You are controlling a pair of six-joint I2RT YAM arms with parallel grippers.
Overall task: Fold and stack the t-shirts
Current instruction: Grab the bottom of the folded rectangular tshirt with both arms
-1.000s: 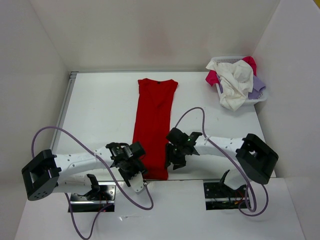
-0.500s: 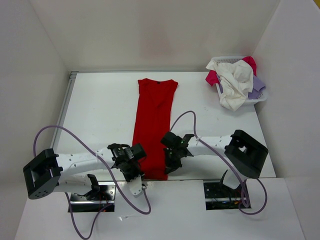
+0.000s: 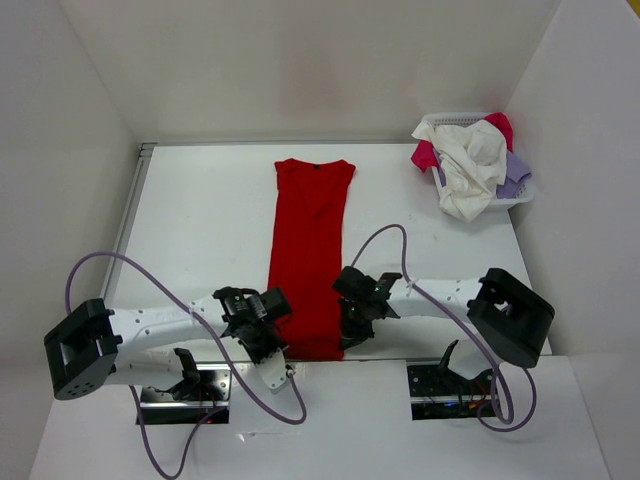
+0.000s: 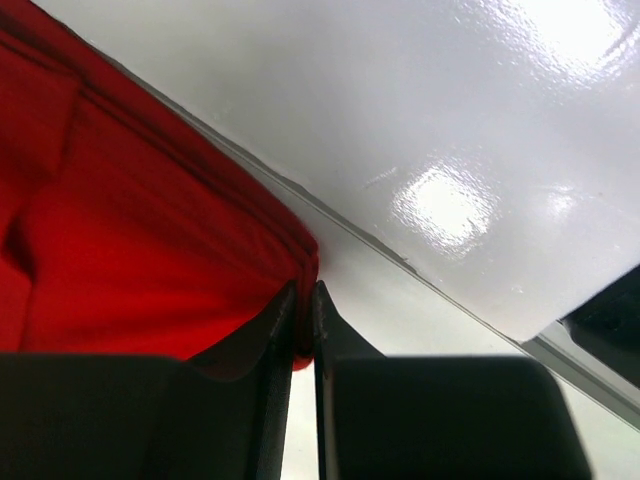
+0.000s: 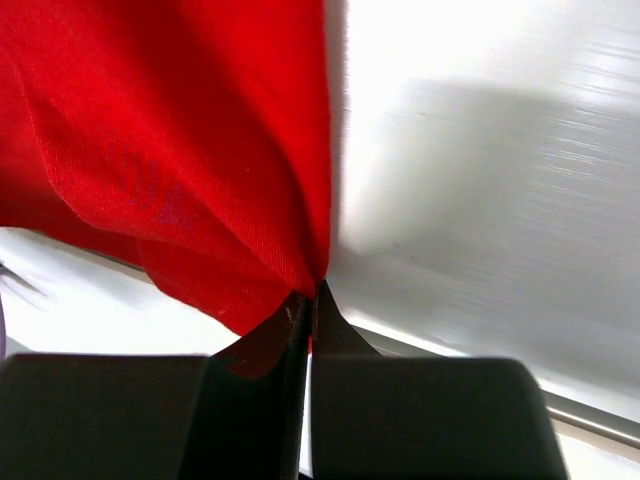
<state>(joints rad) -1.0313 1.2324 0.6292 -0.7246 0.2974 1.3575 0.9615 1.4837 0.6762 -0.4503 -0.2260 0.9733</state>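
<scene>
Left tool (image 4: 304, 300): jaws closed to a thin slit, with the near-left corner of the red shirt (image 4: 130, 250) pinched between the tips. Right tool (image 5: 310, 300): jaws pressed together, gripping the shirt's (image 5: 180, 150) near-right edge, which gathers into a point at the tips. In the top view both tools, left (image 3: 278, 348) and right (image 3: 350, 335), sit at the near hem of the red shirt (image 3: 312, 240), one at each corner; their bodies cover the hem ends, so the grip shows only in the wrist views. How deep the cloth reaches between the fingers cannot be made out, since the finger bodies fill the lower part of each wrist view. The red shirt lies flat as a long narrow strip on the white surface (image 3: 200, 230), neckline at the far end, hem at the near edge between the tools. At the far right corner stands a white basket (image 3: 524, 196), holding an off-white shirt (image 3: 470, 165) draped over its front rim, a pink-red shirt (image 3: 425, 157) showing at the left and back, and a lavender shirt (image 3: 515, 175) at the right; all three are crumpled and partly hidden by one another, well apart from both tools.
</scene>
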